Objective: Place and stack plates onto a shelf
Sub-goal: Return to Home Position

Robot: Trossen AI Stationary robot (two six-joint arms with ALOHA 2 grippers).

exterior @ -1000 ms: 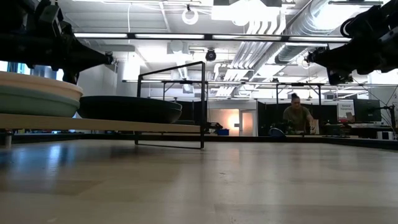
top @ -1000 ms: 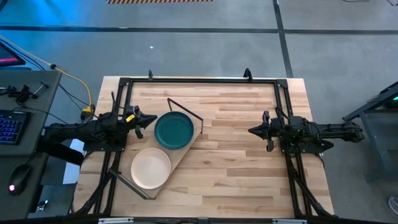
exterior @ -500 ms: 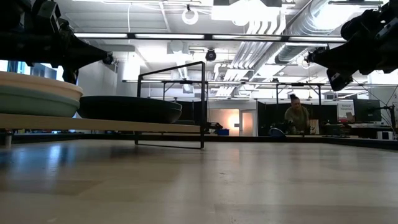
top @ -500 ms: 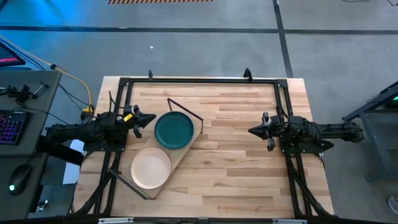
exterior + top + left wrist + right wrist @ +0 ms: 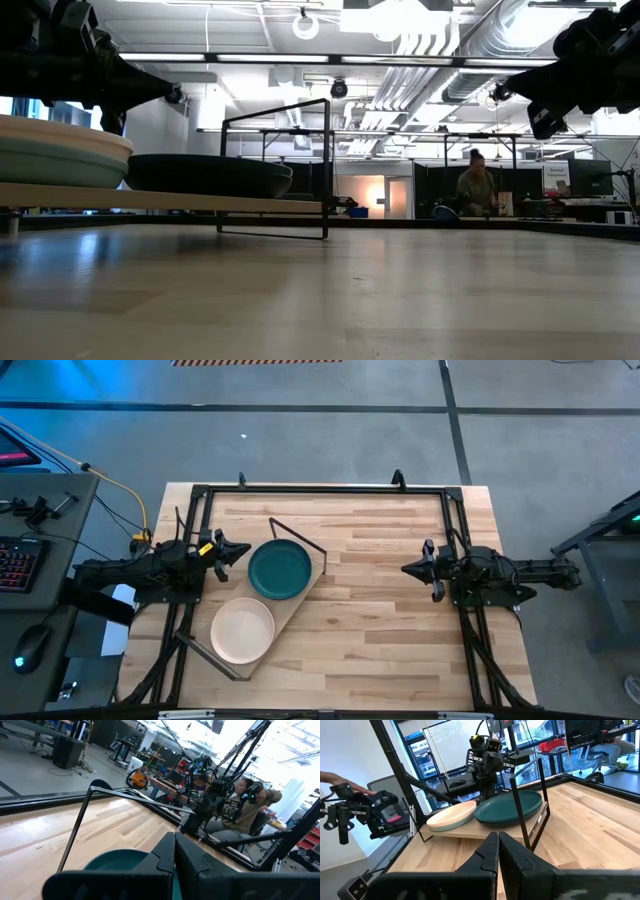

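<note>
The shelf, a pale plywood board with black rod frames, lies slantwise on the table's left half. A dark teal plate sits on its far end and a cream-white plate on its near end. In the low view the cream plate rests on a pale sage green plate, and the other plate reads as one dark shape; a black plate cannot be told apart. My left gripper hovers shut just left of the teal plate. My right gripper hovers shut over the table's right half.
Black rod rails run along the table's far, left and right edges. Bare wood lies between the shelf and the right arm. A desk with a keyboard stands left of the table. A person sits in the room behind.
My right gripper has turned a little. The plates, the shelf and my left gripper have kept still.
</note>
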